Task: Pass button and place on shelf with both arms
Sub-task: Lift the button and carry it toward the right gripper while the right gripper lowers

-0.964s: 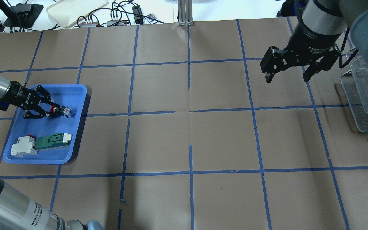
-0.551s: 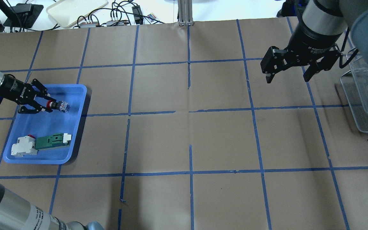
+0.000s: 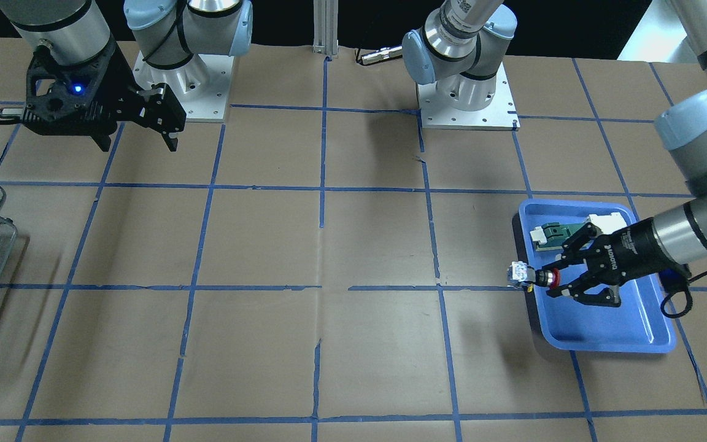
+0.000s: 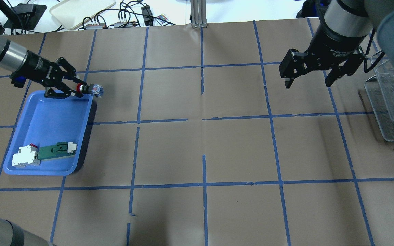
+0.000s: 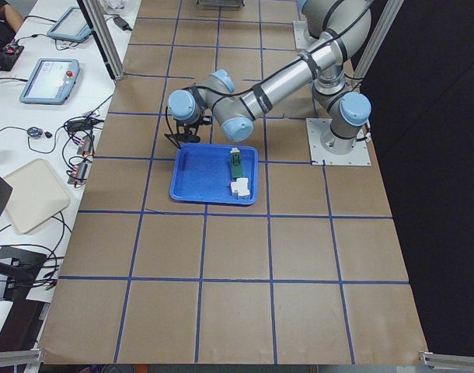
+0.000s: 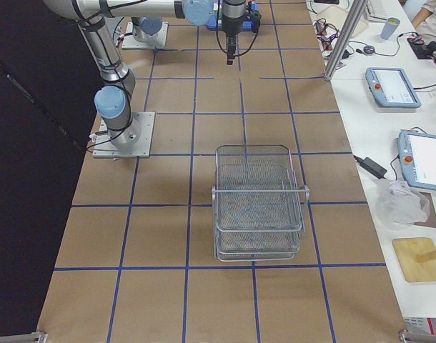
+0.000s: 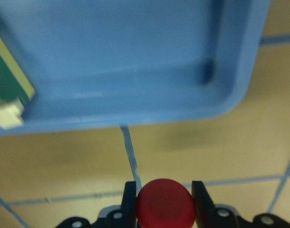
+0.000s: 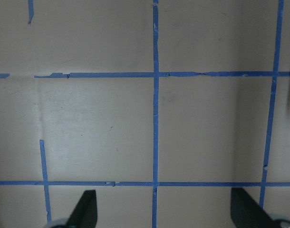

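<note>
My left gripper (image 4: 80,89) is clamped on the button (image 4: 89,89), one finger (image 7: 130,199) on each side of the red cap (image 7: 165,208). The button is off the tray floor, above the far corner of the blue tray (image 4: 88,116), which sits near the table's left edge. Its long axis is nearer upright than level and in line with my gripper. The red cap faces back into my palm, and the blue-and-white block points mostly down toward the table, just past the tray rim in the front-facing view (image 3: 520,272).

A green-and-white part (image 4: 55,151) and a white block (image 4: 24,159) lie touching end to end at the tray's near edge.

My right gripper (image 4: 308,83) hangs over the far right part of the table, fingers (image 8: 83,209) spread wide with nothing between them, only taped paper below. The wire shelf (image 4: 392,102) stands at the table's right edge, just beside that gripper and well apart from the button.
</note>
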`<action>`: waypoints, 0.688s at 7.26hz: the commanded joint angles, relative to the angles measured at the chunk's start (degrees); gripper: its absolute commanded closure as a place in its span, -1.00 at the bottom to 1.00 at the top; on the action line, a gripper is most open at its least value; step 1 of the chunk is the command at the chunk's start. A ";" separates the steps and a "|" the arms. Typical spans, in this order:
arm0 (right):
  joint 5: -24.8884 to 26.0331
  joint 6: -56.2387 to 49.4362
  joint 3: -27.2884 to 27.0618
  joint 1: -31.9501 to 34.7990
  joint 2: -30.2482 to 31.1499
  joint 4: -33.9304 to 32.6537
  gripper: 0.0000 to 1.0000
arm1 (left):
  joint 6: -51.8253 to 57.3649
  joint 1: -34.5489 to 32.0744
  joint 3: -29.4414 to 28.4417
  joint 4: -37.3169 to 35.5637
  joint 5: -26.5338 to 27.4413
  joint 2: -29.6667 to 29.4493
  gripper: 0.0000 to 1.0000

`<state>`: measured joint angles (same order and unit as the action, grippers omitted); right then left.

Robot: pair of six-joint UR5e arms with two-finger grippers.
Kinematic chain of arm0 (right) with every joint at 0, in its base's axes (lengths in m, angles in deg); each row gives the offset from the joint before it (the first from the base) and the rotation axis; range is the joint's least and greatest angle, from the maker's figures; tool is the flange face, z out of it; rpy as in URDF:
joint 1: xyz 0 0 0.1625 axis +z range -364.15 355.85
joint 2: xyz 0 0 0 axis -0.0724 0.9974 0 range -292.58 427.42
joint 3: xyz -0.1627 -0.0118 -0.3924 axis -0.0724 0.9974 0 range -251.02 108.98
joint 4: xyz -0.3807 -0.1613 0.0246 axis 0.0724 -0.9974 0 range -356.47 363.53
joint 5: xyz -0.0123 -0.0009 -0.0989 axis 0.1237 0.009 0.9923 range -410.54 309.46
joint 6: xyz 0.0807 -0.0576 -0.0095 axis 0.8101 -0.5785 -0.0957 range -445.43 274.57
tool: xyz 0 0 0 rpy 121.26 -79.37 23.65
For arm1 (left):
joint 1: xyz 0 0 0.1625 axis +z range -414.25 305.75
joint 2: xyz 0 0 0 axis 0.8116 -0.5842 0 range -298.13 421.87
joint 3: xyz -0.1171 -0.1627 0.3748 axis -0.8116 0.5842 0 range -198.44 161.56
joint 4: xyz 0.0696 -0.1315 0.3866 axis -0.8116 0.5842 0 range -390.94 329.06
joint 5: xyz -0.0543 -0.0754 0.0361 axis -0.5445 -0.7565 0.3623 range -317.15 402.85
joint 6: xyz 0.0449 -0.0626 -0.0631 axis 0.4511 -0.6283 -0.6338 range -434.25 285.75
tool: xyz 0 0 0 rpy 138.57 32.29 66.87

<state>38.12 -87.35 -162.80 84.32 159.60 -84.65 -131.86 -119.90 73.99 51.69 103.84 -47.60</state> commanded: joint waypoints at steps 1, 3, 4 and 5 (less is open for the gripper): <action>0.47 0.69 0.03 0.12 0.28 0.20 -1.00 | -14.14 -9.99 0.39 -0.45 -2.72 4.86 1.00; 1.07 1.22 0.12 0.03 0.37 0.37 -1.00 | -24.53 -17.47 0.39 -0.80 -6.74 8.38 1.00; 0.04 0.70 0.38 0.12 1.41 0.64 -1.00 | -30.66 -20.90 0.39 -0.80 -7.72 9.52 1.00; 0.03 0.00 -0.06 0.03 1.60 1.08 -1.00 | -35.16 -24.67 0.30 -1.85 -10.08 10.67 1.00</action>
<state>38.40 -86.68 -162.64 84.41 160.70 -84.04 -160.67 -139.88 74.36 50.67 96.20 -38.49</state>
